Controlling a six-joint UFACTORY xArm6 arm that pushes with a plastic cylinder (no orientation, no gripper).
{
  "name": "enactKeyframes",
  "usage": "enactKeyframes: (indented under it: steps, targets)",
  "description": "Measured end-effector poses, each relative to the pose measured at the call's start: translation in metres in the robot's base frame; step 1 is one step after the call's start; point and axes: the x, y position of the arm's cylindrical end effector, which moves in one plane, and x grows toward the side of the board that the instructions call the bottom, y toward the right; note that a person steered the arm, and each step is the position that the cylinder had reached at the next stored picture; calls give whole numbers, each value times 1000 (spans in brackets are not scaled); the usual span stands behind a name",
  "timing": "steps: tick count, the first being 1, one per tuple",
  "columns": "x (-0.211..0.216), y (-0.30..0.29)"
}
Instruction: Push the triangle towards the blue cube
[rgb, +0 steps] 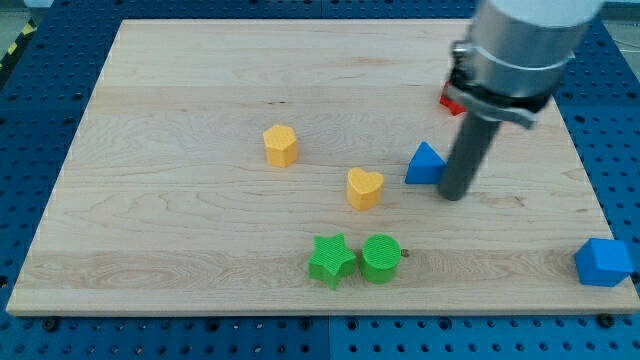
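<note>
A blue triangle (425, 164) lies right of the board's middle. My tip (455, 195) rests on the board just to the triangle's right, close to it or touching it. A blue cube (603, 262) sits at the view's lower right, at the board's right edge, well apart from the triangle. The rod and arm rise toward the view's top right.
A yellow hexagon block (281, 145) and a yellow heart (364, 187) lie near the middle. A green star (331, 259) and a green cylinder (380, 258) sit side by side near the bottom. A red block (449, 101) is partly hidden behind the arm. The wooden board (180, 230) lies on a blue perforated table.
</note>
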Motion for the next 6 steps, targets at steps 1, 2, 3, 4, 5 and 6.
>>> enactKeyframes:
  steps: [1,2,3,4,5,6]
  targets:
    - [-7,-58]
    - [-37,-74]
    - [-40,-37]
    - [-17,30]
    - [7,93]
    - [7,95]
